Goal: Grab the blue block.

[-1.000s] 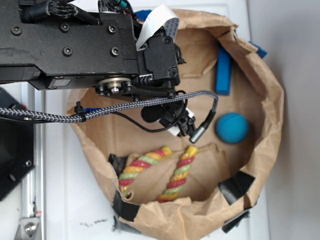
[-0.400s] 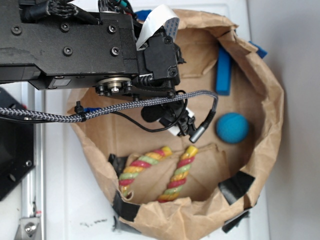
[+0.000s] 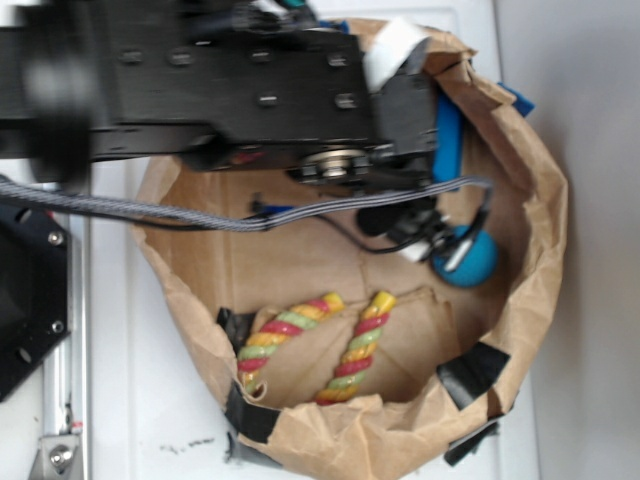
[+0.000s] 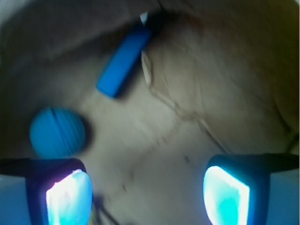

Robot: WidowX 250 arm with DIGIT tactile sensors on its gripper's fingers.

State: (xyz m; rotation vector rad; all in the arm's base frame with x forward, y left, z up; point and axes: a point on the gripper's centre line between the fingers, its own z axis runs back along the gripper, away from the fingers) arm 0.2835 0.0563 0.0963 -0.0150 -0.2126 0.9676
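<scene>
The blue block (image 4: pixel 123 59) is a flat bright blue bar lying on the paper floor of the bag, ahead and left of centre in the wrist view. In the exterior view the blue block (image 3: pixel 448 138) shows beside the arm. My gripper (image 4: pixel 147 194) is open, its two lit fingers wide apart with only brown paper between them. It hovers short of the block, not touching it. In the exterior view the gripper (image 3: pixel 420 232) hangs inside the bag beside the ball.
A round teal-blue ball (image 4: pixel 57 132) lies just ahead of my left finger; it shows as the ball (image 3: pixel 472 262) in the exterior view. A striped rope toy (image 3: pixel 315 343) lies near the bag's front. The crumpled brown paper bag wall (image 3: pixel 535 215) rings everything.
The arm has swung right across the bag, from its middle toward the ball and block. It now comes up beside the block. The picture is blurred by the motion.
</scene>
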